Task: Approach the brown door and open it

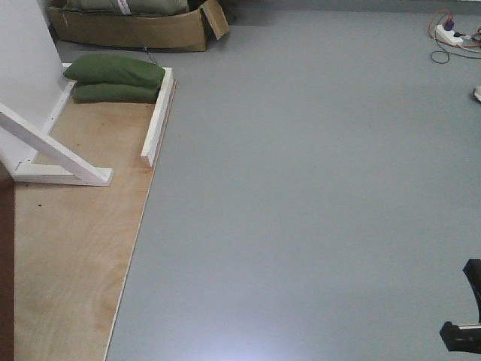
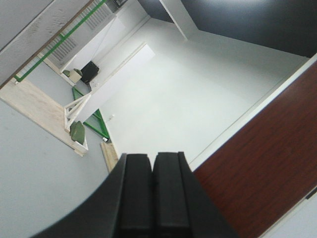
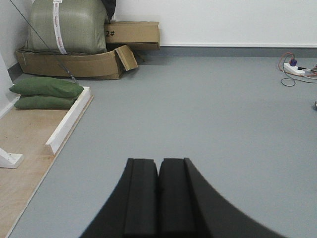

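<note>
Front view, L to R: white wall panel (image 1: pixel 22 68) w/ a slanted white brace (image 1: pixel 52 147), both standing on plywood flooring (image 1: pixel 68 248). Two green sandbags (image 1: pixel 116 79) are stacked at the ply's far end, btwn the panel and a white kerb strip (image 1: pixel 158 113). An open cardboard box (image 1: pixel 135 30) sits behind them. Bare grey floor (image 1: pixel 301 188) takes up the middle. Top R: power strip (image 1: pixel 449 34) w/ tangled cables. Bottom R corner: a black bit of the robot, can't tell which part.

Left wrist cam is rolled over. The left gripper (image 2: pixel 152 166) has its pads pressed together w/ nothing btwn them. The brown door (image 2: pixel 267 168) fills the lower R of that view, glossy reddish-brown, next to a white wall (image 2: pixel 188 89) and apart from the gripper.

Right wrist cam: the right gripper (image 3: pixel 158 171) also has its pads pressed together, holding nothing, over the grey floor. Sandbags and boxes are off to its L, power strip far R.
</note>
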Controlling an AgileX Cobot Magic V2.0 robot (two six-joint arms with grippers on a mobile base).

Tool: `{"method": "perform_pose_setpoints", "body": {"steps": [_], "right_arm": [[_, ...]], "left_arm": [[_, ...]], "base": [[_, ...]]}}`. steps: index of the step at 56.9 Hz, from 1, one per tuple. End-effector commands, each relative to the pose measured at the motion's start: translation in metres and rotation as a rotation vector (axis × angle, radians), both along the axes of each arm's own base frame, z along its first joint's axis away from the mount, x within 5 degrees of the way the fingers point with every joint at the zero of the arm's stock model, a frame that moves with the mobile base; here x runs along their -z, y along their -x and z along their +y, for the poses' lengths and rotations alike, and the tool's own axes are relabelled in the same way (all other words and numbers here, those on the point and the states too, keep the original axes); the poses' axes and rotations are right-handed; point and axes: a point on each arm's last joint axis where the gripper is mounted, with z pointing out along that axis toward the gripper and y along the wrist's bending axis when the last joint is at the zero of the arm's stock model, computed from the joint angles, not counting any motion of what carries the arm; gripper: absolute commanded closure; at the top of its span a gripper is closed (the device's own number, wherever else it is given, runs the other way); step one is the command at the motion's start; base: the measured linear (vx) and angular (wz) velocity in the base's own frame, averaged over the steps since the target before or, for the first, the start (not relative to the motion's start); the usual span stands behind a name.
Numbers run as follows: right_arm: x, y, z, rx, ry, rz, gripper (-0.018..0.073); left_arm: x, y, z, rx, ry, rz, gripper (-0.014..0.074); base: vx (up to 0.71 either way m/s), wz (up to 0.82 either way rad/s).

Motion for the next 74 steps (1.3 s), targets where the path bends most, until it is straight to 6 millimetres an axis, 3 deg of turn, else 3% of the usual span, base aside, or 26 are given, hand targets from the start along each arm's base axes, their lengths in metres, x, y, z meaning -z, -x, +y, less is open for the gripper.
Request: {"method": "perform_pose_setpoints", "body": {"steps": [1,14,34,51,74], "right_arm": [[-0.006,-0.001,-0.001,0.007,0.007,-0.083,0.0559],[-0.006,-0.001,-0.001,0.007,0.007,-0.083,0.0559],[-0.006,-0.001,-0.001,0.007,0.007,-0.083,0.0559],[-0.006,-0.001,-0.001,0.007,0.007,-0.083,0.0559],[-0.006,-0.001,-0.001,0.007,0.007,-0.083,0.0559]], "left_arm": [[-0.028,-0.009,-0.035,0.197,-0.106,0.010,0.0603],[-0.031,0.018,-0.025,-0.106,-0.098,-0.069,0.0603],[-0.007,-0.004,0.008,-0.068,-0.017,-0.008,0.0603],[-0.011,-0.025,-0.013,0.252,-0.032,0.025,0.0603],[-0.036,-0.009,-0.058,0.326,-0.122,-0.023,0.0603]], "base": [[0.00,0.01],[0.00,0.00],[0.00,0.00],[0.00,0.00],[0.00,0.00]]}}
